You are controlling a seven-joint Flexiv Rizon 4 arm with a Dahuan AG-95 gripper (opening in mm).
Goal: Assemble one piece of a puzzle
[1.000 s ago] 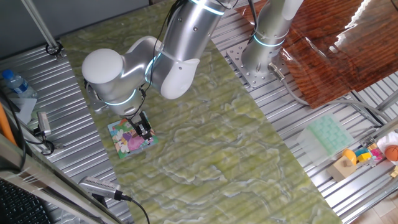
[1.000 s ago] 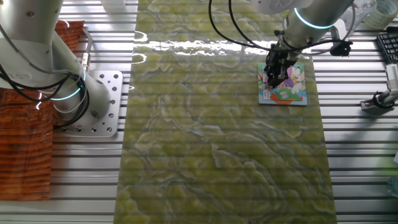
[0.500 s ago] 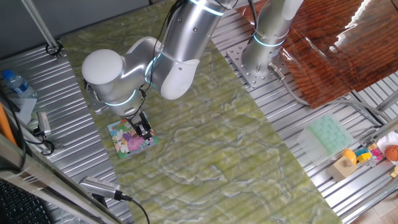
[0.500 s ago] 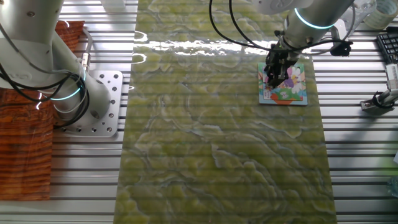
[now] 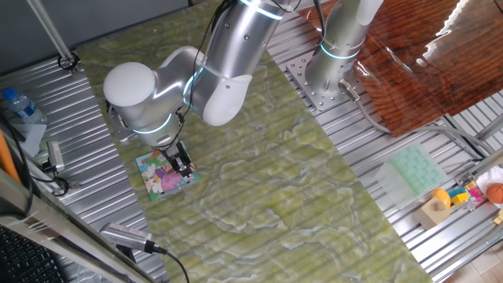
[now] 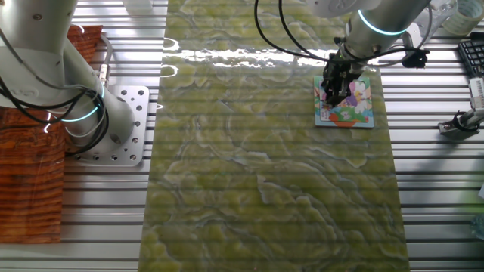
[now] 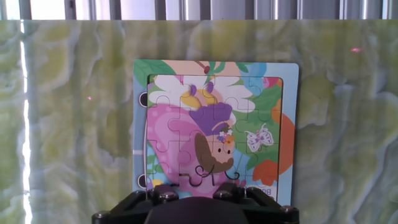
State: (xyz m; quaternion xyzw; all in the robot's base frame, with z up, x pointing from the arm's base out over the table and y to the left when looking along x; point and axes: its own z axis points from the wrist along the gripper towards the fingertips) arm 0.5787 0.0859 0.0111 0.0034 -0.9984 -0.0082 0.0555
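- The gripper hangs right down on the puzzle, its black fingers standing over the board's near-centre edge; in the other fixed view it sits over the left half of the board.
- I judge it is low like this because a piece has to be pressed flat into its gap, so the fingers need to be straight above the slot.
- Whether the pincer is open or clamped I cannot tell: the fingertips are dark and small from the sides, and the hand view shows only the black body at the bottom edge.
- The piece itself I cannot pick out; in the hand view the picture looks filled wherever it shows, and the bottom row is hidden by the gripper body.
- The puzzle lies flat on a green marbled mat, squarely near its edge, which gives it a soft, level bed.
- Around the mat is ribbed metal tabletop.
- Off to the side sit a pale green tray, some small toys and a water bottle, all well apart from the work.
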